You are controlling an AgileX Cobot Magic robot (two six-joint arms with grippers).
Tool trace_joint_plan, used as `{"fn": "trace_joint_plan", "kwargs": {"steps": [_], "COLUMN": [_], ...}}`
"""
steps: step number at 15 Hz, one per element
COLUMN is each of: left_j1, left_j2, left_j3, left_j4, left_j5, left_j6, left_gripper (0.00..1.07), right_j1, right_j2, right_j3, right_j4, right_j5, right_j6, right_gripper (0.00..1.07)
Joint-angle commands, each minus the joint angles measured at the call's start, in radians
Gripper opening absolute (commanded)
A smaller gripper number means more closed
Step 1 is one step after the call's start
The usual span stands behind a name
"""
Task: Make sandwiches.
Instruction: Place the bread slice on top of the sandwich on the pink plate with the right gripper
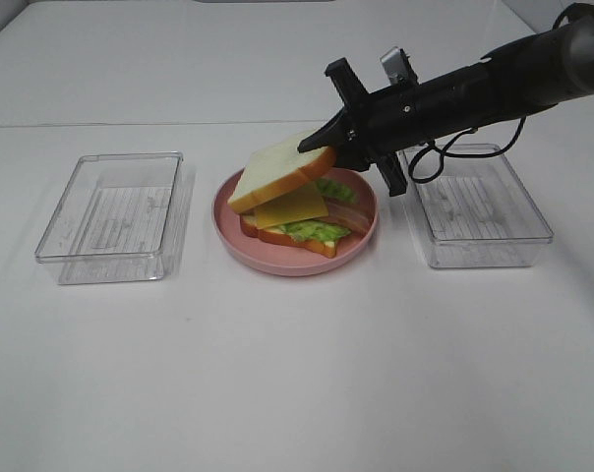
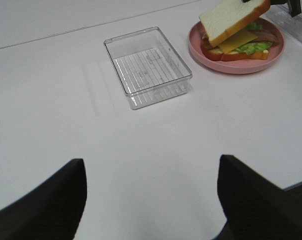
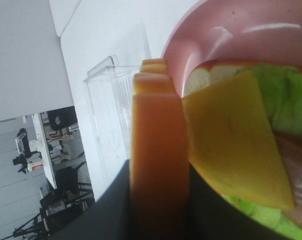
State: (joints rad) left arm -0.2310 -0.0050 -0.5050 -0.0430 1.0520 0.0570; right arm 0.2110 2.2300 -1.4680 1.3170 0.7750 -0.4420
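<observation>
On the pink plate lies a stack: a bottom bread slice, green lettuce, bacon and yellow cheese. My right gripper is shut on the top bread slice by its far right edge and holds it tilted, its low left edge down at the stack. The right wrist view shows the orange crust between the dark fingers, with cheese and lettuce behind. My left gripper hovers open over bare table, far from the plate.
A clear plastic tray stands left of the plate and another stands right of it, under the right arm. Both hold nothing. The left tray lies between my left gripper and the plate.
</observation>
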Motion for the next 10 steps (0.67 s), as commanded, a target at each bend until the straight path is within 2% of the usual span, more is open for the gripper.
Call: {"fn": "trace_joint_plan", "kwargs": {"steps": [1,7,10], "left_j1": [-0.001,-0.001,-0.001], "left_j2": [-0.023,-0.023,-0.023], "left_j3": [0.001,0.001,0.001], "left_j4": [-0.005,-0.005,-0.005], "left_j5": [-0.013,-0.013,-0.013], "left_j6": [-0.006,-0.006,-0.006], "left_gripper": [0.7,0.7,0.7], "right_j1": [0.002,0.002,0.002], "right_j2": [-0.001,0.003,0.003], "right_j3": [0.001,0.001,0.001], "right_j4": [0.013,-0.102,-0.109], "right_j5": [-0.022,-0.039,-0.045], "right_j6": [-0.032,0.041,0.046], "right_gripper": [0.0,0.0,0.0]}}
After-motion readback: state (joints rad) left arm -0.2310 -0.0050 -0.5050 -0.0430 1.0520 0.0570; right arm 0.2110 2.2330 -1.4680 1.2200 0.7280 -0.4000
